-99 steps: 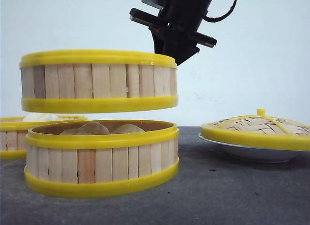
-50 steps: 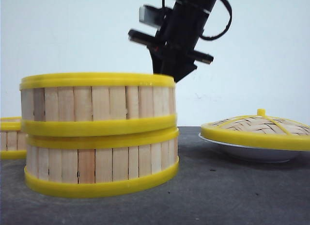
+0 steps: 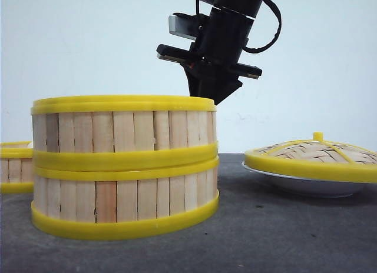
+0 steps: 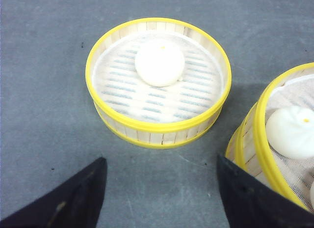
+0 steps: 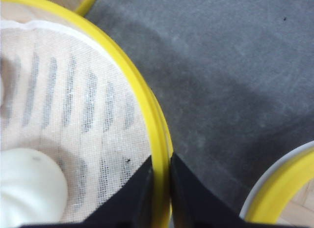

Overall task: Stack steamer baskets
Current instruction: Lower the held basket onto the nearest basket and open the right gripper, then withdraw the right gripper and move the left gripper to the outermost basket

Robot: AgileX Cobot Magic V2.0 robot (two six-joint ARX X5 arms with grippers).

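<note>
A: The right gripper (image 5: pixel 161 191) had its two dark fingers pinched on the yellow rim of the top steamer basket (image 3: pixel 123 132), one finger inside the wall and one outside. Only the right wrist view caught that grip; from the front, the arm came down behind the basket and the fingertips were hidden by the rim.

B: And that top basket sat squarely on the lower steamer basket (image 3: pixel 125 196), yellow bands touching all along the near side. The left gripper (image 4: pixel 162 193)?

A: Fingers spread wide with nothing between them, above the dark table (image 4: pixel 44 90). Its camera looked down into the third steamer basket (image 4: pixel 158 83), which stood apart from the stack with one white bun (image 4: pixel 159 62) on a cloth liner. The front view showed just a cut-off slice of that basket at the far left edge.

B: Off to the right, the woven lid (image 3: pixel 315 154) rested on the white plate (image 3: pixel 306 185), well clear of the stack.

A: Another bun (image 5: pixel 29 188) showed inside the top basket. What the lower basket held could not be seen at all.
</note>
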